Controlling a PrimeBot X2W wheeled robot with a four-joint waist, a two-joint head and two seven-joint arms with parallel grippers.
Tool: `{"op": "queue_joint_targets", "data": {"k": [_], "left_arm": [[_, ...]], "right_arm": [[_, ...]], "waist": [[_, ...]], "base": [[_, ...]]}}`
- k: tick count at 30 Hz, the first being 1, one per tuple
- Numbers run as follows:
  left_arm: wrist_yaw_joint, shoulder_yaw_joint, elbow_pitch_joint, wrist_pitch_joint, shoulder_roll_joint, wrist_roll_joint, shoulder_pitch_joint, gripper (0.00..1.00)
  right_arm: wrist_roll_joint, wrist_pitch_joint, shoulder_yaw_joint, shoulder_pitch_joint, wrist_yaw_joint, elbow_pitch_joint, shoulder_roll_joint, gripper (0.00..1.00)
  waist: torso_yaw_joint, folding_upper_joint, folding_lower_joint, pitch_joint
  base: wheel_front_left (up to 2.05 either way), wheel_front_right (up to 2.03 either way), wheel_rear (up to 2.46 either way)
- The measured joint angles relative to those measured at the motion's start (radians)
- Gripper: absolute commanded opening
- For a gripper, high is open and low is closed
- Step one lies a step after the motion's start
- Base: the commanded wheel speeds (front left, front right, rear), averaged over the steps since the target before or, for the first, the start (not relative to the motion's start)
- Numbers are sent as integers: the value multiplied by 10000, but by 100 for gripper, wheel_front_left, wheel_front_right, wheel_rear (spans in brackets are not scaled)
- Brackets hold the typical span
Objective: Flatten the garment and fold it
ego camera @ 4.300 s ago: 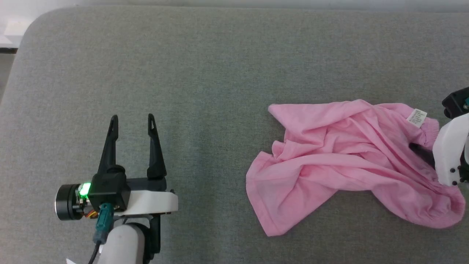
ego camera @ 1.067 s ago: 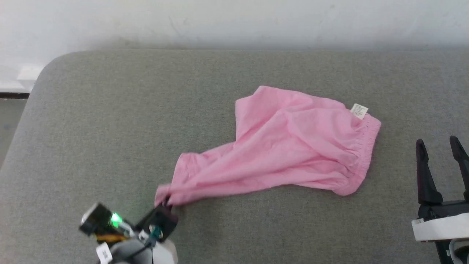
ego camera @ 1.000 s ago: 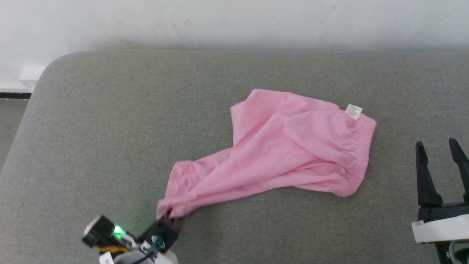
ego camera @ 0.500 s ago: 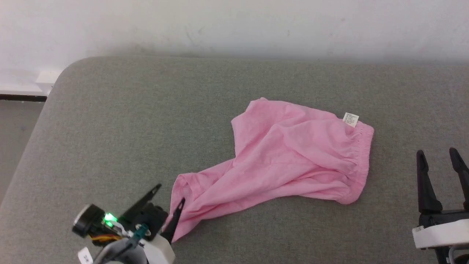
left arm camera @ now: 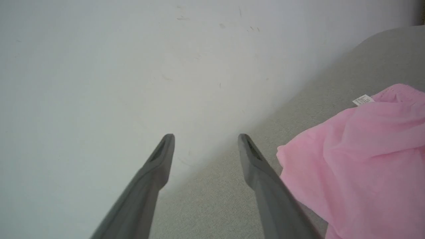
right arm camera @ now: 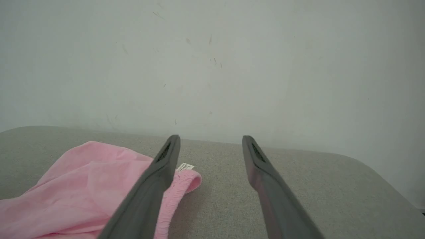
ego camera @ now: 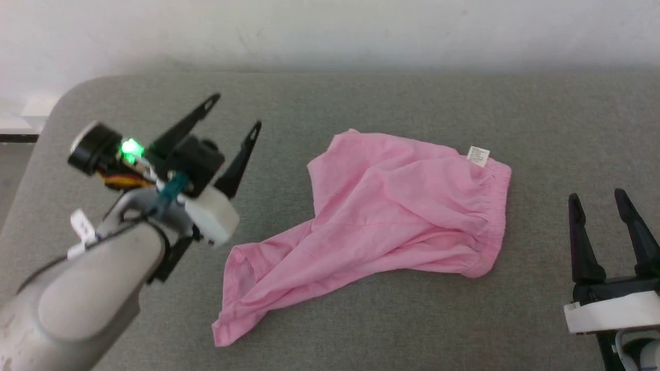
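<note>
A: Where is the garment [ego camera: 392, 216] found?

B: It is laid on the grey cushion [ego camera: 361, 98], about mid-surface, partly spread and rumpled. The waistband [ego camera: 499, 206] is turned toward the robot's right, with the white label [ego camera: 478, 155] at its far corner. 1 leg [ego camera: 242, 299] is drawn out toward the near left. The long axis is thus run diagonally, far right to near left.

A: State of the 2 pincers?

B: The left gripper [ego camera: 237, 109] is held raised over the cushion, fingers spread, nothing gripped. It is pointed toward the wall [ego camera: 330, 31], and the garment is seen off to its right. The right gripper [ego camera: 596, 195] is likewise parted and empty, raised at the near right, apart from the cloth.

A: Which arm is judged nearer?

B: The garment's far-left corner is judged closest to the left gripper; the waistband is nearer the right gripper. Flattening is judged unfinished, and no fold is made yet.

A: Anything in the way?

B: Nothing is noted between either gripper and the cloth. Bunching is expected if the thin fabric is dragged from 1 corner only.
</note>
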Motion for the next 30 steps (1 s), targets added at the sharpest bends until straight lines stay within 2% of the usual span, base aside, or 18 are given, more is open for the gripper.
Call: {"op": "queue_joint_targets", "data": {"k": [1, 2, 3, 4, 5, 6, 10, 13, 16, 20, 24, 29, 30], "left_arm": [[0, 0, 0, 0, 0, 0, 0, 100], [-343, 102, 573, -4, -370, -194, -638, 100], [-343, 102, 573, -4, -370, -194, -638, 100], [-583, 113, 874, 2, -541, -291, -958, 100], [-1057, 104, 1588, 46, -840, -380, -1643, 100], [-1057, 104, 1588, 46, -840, -380, -1643, 100], [-1987, -38, 3254, 462, -1394, -510, -3133, 100], [-2583, -265, 4370, 1089, -1964, -604, -4142, 100], [-2970, -558, 5496, 1914, -2546, -892, -4918, 100], [-3168, -1143, 6851, 3283, -3127, -1555, -5552, 100], [-3172, -2130, 7403, 4117, -3371, -2439, -5813, 100], [-3172, -4149, 7589, 5028, -3110, -2903, -6039, 100], [-3170, -4395, 7455, 5547, -2993, -3154, -6305, 100]], "right_arm": [[0, 0, 0, 0, 0, 0, 0, 100], [-12, 0, 44, -161, 0, -42, -4, 100], [-12, 0, 44, -161, 0, -42, -4, 100], [-13, 0, 59, -237, 2, -61, -6, 100], [-44, 0, 123, -393, 0, -96, -13, 100], [-44, 0, 123, -393, 0, -96, -13, 100], [-127, 0, 293, -775, 0, -140, -12, 100], [-128, 0, 424, -1074, 0, -199, -4, 100], [-130, 0, 506, -1341, 2, -236, 2, 100], [-128, 0, 558, -1648, 0, -267, 56, 100], [-125, 0, 675, -1933, 2, -247, 128, 100], [-111, 0, 832, -2255, 2, -161, 182, 100], [-111, 0, 826, -2333, 2, -134, 188, 100]], "waist": [[0, 0, 0, 0], [-131, 0, 0, 143], [-131, 0, 0, 143], [-194, 0, 0, 226], [-330, 0, 0, 412], [-330, 0, 0, 412], [-648, 0, 1, 829], [-928, 0, 1, 1163], [-1225, 0, 1, 1518], [-1612, 0, 2, 2018], [-1998, 0, 1, 2496], [-2457, 0, 0, 3003], [-2616, 0, -3, 3157]], "base": [[0, 0, 0], [0, 0, 0], [0, 0, 0], [0, 0, 0], [0, 0, 0], [0, 0, 0], [0, 0, 0], [0, 0, 0], [0, 0, 0], [0, 0, 0], [0, 0, 0], [0, 0, 0], [0, 0, 0]]}}
